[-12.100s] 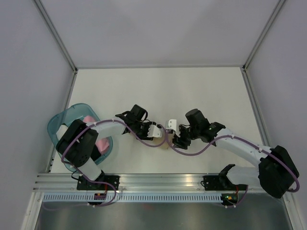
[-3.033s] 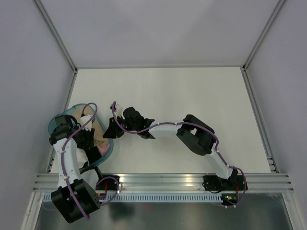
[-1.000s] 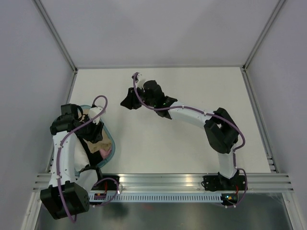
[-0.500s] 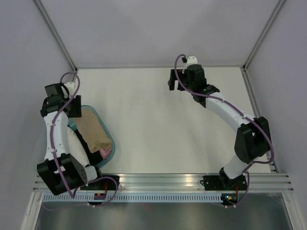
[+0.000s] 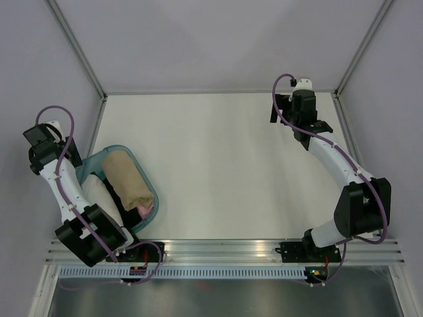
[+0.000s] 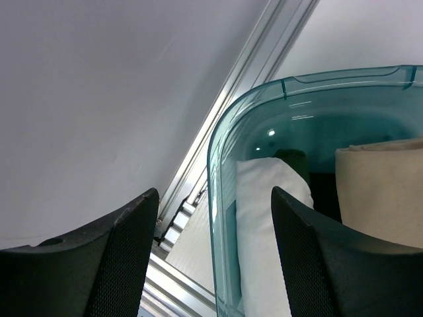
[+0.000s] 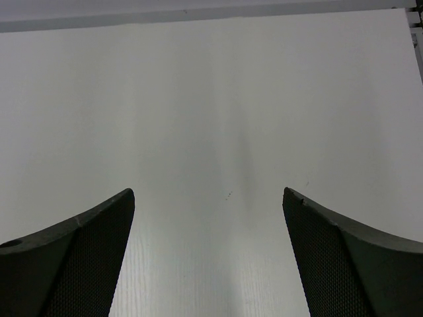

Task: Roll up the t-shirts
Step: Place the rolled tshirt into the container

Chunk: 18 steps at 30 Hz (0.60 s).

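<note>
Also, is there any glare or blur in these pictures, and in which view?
Left wrist view: small bright glints on the wall of the teal basket, otherwise sharp. Right wrist view: the table is evenly lit, without glare; the dark fingers show their mesh clearly. Top view: soft even light, no hard shadows, no motion blur.

A white table (image 5: 225, 165) with a faint wood grain is shown, bounded at the far and side edges by a metal frame (image 5: 218, 92). Along its near edge an aluminium rail (image 5: 225, 249) is fitted. A translucent teal plastic basket (image 5: 92, 162) is set directly on the table at the near left corner, just beside the left edge; from the left wrist its curved rim is seen close to the frame
</note>
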{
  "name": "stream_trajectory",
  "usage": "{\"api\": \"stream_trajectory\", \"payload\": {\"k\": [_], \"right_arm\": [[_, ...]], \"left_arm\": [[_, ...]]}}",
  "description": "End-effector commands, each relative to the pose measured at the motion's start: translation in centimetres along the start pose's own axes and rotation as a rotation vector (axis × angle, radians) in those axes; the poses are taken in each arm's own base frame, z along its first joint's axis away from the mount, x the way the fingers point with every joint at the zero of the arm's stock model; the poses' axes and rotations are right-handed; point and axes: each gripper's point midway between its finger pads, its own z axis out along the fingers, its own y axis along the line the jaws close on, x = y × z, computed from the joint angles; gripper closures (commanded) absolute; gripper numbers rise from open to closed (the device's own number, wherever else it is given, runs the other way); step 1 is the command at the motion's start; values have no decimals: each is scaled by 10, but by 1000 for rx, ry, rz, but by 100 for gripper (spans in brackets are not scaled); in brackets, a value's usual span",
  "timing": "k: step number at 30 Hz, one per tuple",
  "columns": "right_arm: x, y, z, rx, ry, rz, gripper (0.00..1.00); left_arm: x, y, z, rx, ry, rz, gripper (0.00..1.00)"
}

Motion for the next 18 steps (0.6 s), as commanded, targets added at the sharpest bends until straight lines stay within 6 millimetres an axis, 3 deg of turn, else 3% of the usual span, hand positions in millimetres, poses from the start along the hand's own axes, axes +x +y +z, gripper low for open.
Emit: {"api": "stream_trajectory", "payload": {"k": [1, 18], "right_arm": [[-6, 4, -2, -12, -21, -6, 2], [6, 8, 8, -32, 3, -7, 2]], "left_arm": [[-4, 5, -6, -27, -31, -7, 25], [2, -13, -8, 66, -9, -21, 26]]}}
